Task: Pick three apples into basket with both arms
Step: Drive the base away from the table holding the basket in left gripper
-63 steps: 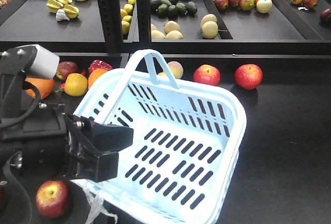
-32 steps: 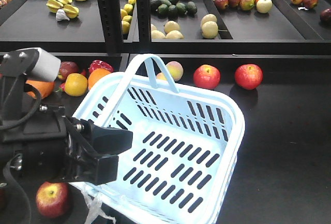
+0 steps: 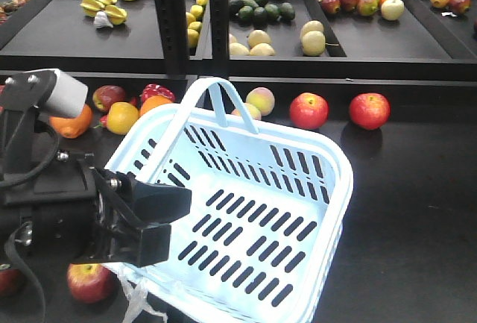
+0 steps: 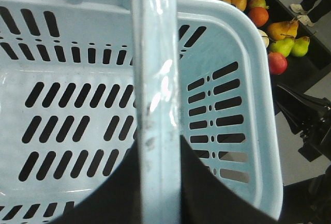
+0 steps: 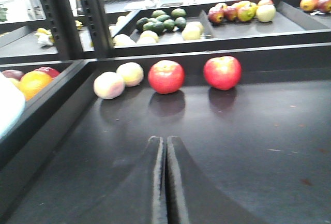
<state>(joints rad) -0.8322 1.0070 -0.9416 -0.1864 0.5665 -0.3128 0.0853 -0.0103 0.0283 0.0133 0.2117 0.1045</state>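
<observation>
Front view: one apple is being half hidden by the left gripper, clamped on the basket's handle. Left wrist: that handle is being blurred by closeness. Right wrist: the right gripper is being held closed, empty; two apples are sitting at the black counter's back edge.

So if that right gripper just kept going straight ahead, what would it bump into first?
Probably the left-hand red apple, which sits almost dead ahead of the closed right gripper. Only bare black tabletop lies between, though depth is hard to judge.
</observation>
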